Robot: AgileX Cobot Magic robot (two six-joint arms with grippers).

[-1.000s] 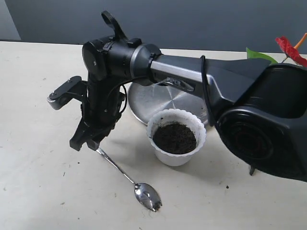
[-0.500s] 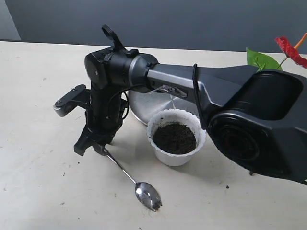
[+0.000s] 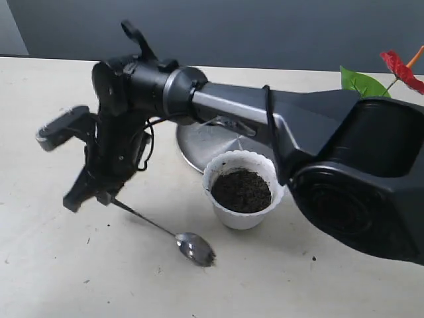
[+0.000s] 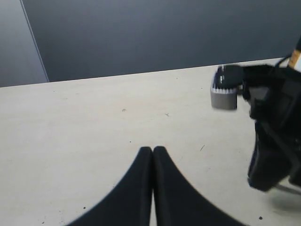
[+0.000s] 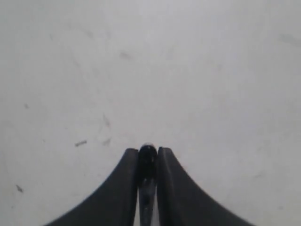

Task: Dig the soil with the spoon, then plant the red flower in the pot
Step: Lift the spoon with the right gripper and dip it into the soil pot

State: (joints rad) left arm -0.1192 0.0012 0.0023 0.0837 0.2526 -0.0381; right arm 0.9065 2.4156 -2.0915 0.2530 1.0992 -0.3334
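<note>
Gripping the spoon [image 3: 161, 227] handle tight, right gripper [image 3: 89, 195] should lift, tipping bowl toward the soil [image 3: 241, 191]; left gripper [image 4: 153, 155] pinched together, empty.

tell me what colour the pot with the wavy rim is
White, holding dark soil; the pot shows best in the exterior view.

One spoon [image 3: 162, 230]. One white scallop-rimmed pot [image 3: 244, 189], holding one mass of dark soil [image 3: 241, 191]. One round steel plate [image 3: 211, 142], partly hidden behind the pot and arm. One red flower sprig [image 3: 396, 68] at the frame's edge: one red bloom and one green leaf visible. Two grippers: right gripper [image 3: 88, 196], left gripper [image 4: 153, 151].
</note>
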